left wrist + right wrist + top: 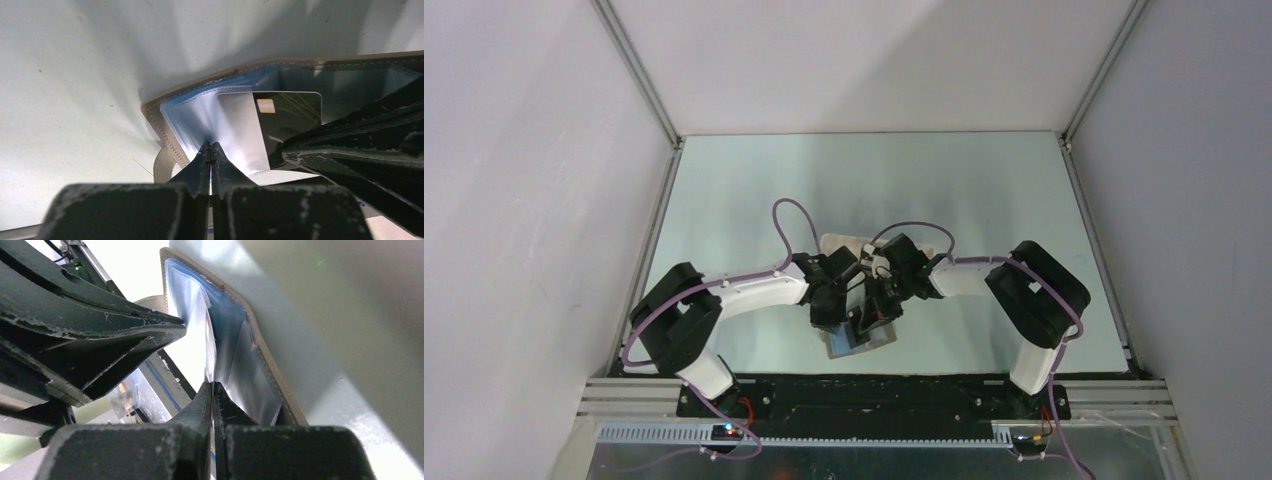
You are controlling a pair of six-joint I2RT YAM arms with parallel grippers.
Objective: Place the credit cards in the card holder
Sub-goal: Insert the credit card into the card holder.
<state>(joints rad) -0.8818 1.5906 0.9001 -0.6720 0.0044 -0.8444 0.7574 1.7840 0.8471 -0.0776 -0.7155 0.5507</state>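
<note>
Grey-brown folding card holder (pixel 152 120) lies open on pale desk (pixel 824 180) near front edge, silvery-blue lining up. Left fingers (pixel 207 160) pinched fully shut on lining's near edge. Right fingers (pixel 209 396) clamped shut on thin black credit card (pixel 290 112), gold chip showing. Card tilted up off lining, seemingly part-way under clear pocket.

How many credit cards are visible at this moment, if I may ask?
1: a black credit card, seemingly partly inside the clear pocket of the open card holder; others may be hidden inside it.
</note>
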